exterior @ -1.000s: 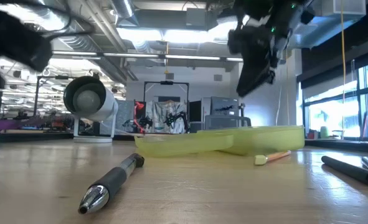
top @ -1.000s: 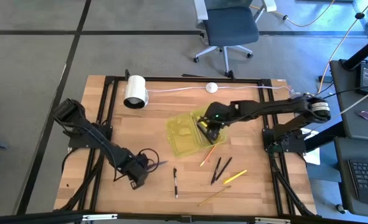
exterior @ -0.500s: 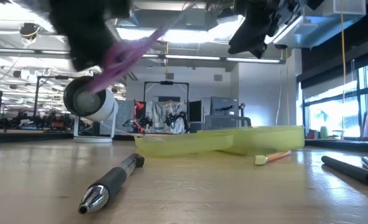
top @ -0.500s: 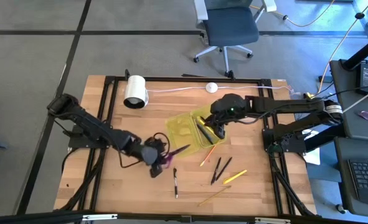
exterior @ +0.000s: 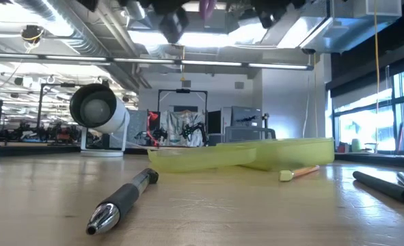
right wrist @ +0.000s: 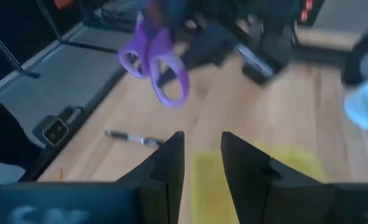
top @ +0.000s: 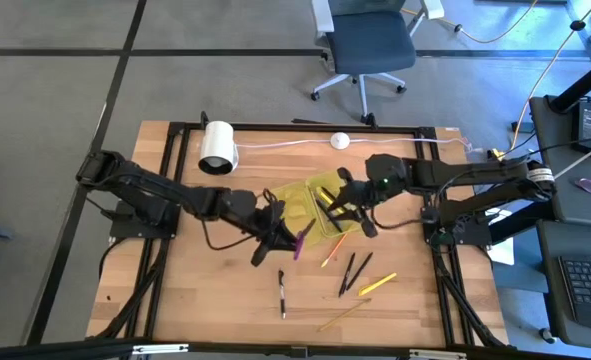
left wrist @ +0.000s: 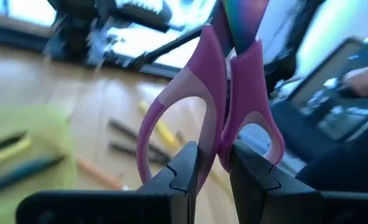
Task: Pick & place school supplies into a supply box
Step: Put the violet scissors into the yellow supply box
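The purple-handled scissors are in my left gripper, lifted off the table at the near edge of the yellow-green supply box. In the left wrist view the handle loops fill the frame, blades pointing away. My right gripper is open and empty, hovering above the box's right part; its wrist view shows the scissors ahead. A black and a yellow pen lie in the box. A black pen, an orange pencil, two black pens and yellow ones lie on the table. My left gripper pinches the scissors between its two fingers at the place where the two purple handle loops meet. The scissors are lifted clear of the table and stick out beyond the fingertips, blades away from the gripper.
A white cylinder roll and a small white puck on a cable sit near the far edge. A thin pencil lies near the near edge. In the low view the black pen lies in front of the box.
My left gripper has risen from the table's near-left part and swung right and toward the far edge to the supply box, carrying the scissors up off the table. My right gripper has risen out of the box and moved slightly toward the near edge.
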`<action>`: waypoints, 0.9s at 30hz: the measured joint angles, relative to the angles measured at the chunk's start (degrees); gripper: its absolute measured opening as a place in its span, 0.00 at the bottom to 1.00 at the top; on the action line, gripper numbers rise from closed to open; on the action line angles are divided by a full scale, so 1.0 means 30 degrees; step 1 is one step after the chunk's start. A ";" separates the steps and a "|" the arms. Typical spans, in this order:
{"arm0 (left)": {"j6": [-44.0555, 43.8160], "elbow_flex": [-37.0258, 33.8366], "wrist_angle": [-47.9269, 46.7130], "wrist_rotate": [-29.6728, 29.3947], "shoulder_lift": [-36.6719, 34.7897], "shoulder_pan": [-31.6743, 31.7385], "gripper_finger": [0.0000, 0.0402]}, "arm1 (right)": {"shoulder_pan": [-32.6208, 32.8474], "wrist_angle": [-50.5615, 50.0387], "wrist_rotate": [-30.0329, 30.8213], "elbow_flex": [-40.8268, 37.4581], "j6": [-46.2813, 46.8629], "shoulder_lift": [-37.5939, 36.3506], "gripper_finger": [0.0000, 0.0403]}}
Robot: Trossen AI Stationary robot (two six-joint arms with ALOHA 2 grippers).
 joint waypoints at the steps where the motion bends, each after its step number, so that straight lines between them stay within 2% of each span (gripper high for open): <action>1: 0.0156 0.0000 0.0434 0.0604 0.0000 0.0249 0.14 | 0.0116 0.0537 0.0000 0.0000 -0.0078 0.0000 0.27; 9: 0.0922 0.0000 0.2014 0.4359 -0.0015 0.1493 0.14 | 0.0265 0.5507 -0.0349 0.0000 0.0329 0.0087 0.27; 14: 0.0933 0.0000 0.3024 0.6002 -0.0015 0.1850 0.14 | 0.0238 0.8390 -0.4436 0.0000 0.0548 0.0087 0.27; 16: 0.0939 0.0000 0.3582 0.6705 -0.0015 0.1935 0.14 | 0.0245 0.9328 -0.5312 0.0000 0.0841 0.0087 0.27; 22: 0.1092 0.0016 0.5106 0.7575 -0.0016 0.2002 0.14 | 0.0223 1.1324 -0.5466 0.0000 0.2669 0.0859 0.27; 27: 0.1417 0.0022 0.5206 0.7764 -0.0029 0.2002 0.14 | 0.0223 1.2544 -0.5507 0.0000 0.3737 0.2014 0.27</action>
